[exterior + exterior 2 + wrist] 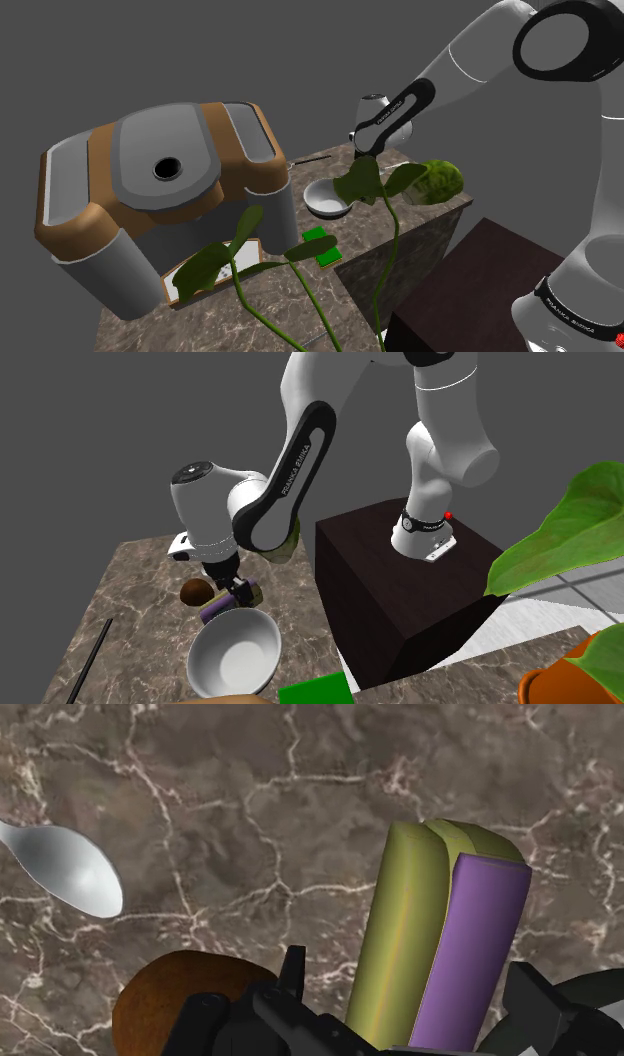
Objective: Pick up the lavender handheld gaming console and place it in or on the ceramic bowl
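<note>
The white arm bends down from its dark stand and sets the black gripper low over the marble counter. Right beneath it is the console, a purple slab with an olive-yellow side. It is outside the bowl, and from the second exterior view it sits at the bowl's twelve o'clock, just beside the rim.

Looking along the hand, the fingers stand apart with the console between them. One stands close to its purple face. On the yellow side a strip of marble shows between the other finger and the console, so as far as I can see the gripper straddles it and does not clamp it.

A brown round thing lies just beside the console, at about eleven o'clock from the bowl. The wrist view also shows the bowl of a pale spoon on the marble, beyond that brown thing. A thin dark rod lies at the bowl's nine o'clock, well apart from it. A bright green slab sits at its four o'clock.

From the shoulder view, the bowl is white and has nothing in it. Long green leaves cross in front of it. A bulky brown-and-grey appliance stands at its nine o'clock, and a leafy green lump sits at its three o'clock, near the counter's corner.
</note>
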Controlling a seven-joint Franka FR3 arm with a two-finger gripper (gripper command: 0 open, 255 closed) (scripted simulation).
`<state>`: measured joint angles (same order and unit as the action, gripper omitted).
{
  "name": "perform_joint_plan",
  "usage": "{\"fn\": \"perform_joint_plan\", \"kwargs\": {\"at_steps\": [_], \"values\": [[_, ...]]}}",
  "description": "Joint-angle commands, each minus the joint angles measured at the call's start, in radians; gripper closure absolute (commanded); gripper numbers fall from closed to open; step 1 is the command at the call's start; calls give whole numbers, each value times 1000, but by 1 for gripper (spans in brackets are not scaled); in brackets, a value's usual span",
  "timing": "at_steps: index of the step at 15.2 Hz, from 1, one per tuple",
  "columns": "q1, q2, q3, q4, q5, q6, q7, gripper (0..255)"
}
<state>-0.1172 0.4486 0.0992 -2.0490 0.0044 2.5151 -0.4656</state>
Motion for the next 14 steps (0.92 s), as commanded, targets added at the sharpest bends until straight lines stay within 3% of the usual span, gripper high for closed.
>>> {"fn": "perform_joint_plan", "kwargs": {"at_steps": [1,6,7,14], "values": [[5,8,6,-7,1,-1,-1,0],[6,8,5,-7,2,-1,-2,0],[5,10,5,-7,3,0,-3,255],[6,10,5,-3,3,-4,-2,255]]}}
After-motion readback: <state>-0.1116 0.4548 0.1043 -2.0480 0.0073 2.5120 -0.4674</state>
